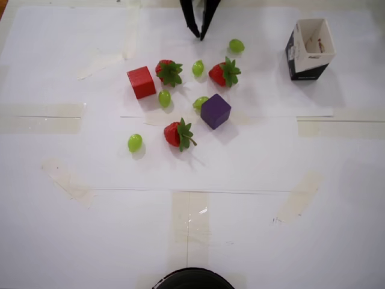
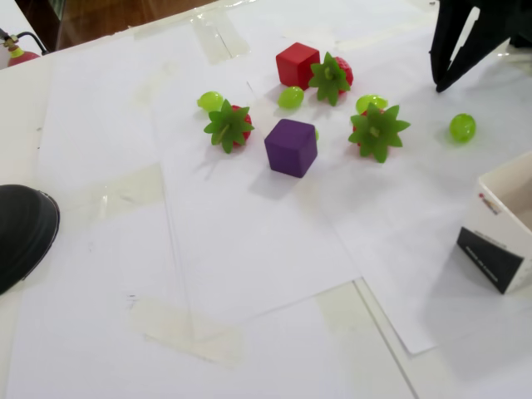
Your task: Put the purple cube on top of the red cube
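Note:
The purple cube [image 1: 215, 111] [image 2: 291, 147] rests on the white paper near the middle of the cluster, with a green grape touching its left side in the overhead view. The red cube [image 1: 141, 82] [image 2: 297, 64] sits apart from it, at the cluster's left end in the overhead view, beside a strawberry. My black gripper [image 1: 198, 36] [image 2: 437, 85] hangs at the top edge of the overhead view, above and behind the fruit and clear of both cubes. Its fingertips stand a narrow gap apart and hold nothing.
Three strawberries [image 1: 168, 71] [image 1: 224, 73] [image 1: 178, 133] and several green grapes [image 1: 134, 142] lie scattered among the cubes. An open black-and-white carton [image 1: 308, 49] [image 2: 507, 241] stands at the right. A black round object [image 1: 192, 279] [image 2: 21, 233] sits at the near edge.

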